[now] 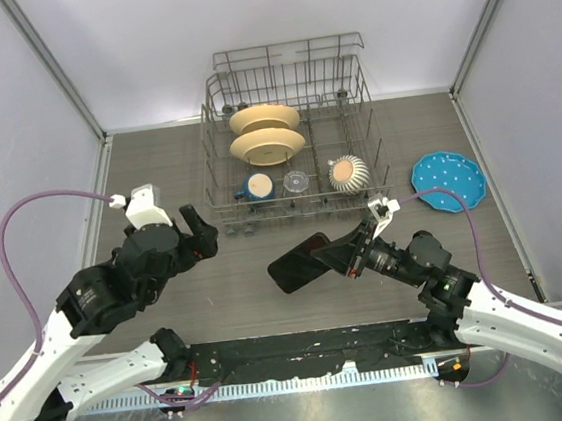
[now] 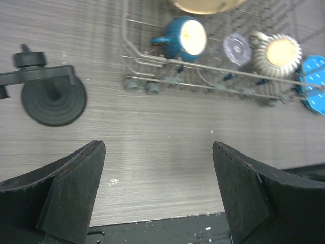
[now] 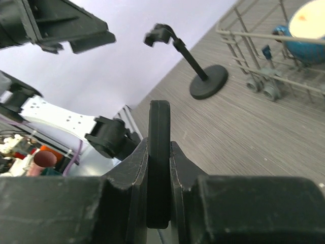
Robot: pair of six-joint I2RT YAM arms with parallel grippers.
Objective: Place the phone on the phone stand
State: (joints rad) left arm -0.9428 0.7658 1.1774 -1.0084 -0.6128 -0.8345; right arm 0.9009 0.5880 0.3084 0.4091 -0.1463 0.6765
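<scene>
Right fingers are clamping the phone on edge; you are holding it tilted over the desk, well apart from the phone stand. Left fingers are gaping wide, empty. Pickup looking done; carrying across and seating are waiting.

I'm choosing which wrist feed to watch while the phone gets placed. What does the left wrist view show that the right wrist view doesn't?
Only left wrist: the blue plate and the ribbed cup. Only right wrist: the right gripper's fingers clamped on the phone, seen edge-on. Both: the phone (only partly in left wrist, dark at the right edge), the phone stand, upright and empty on the table, the dish rack and the blue mug inside it.
</scene>
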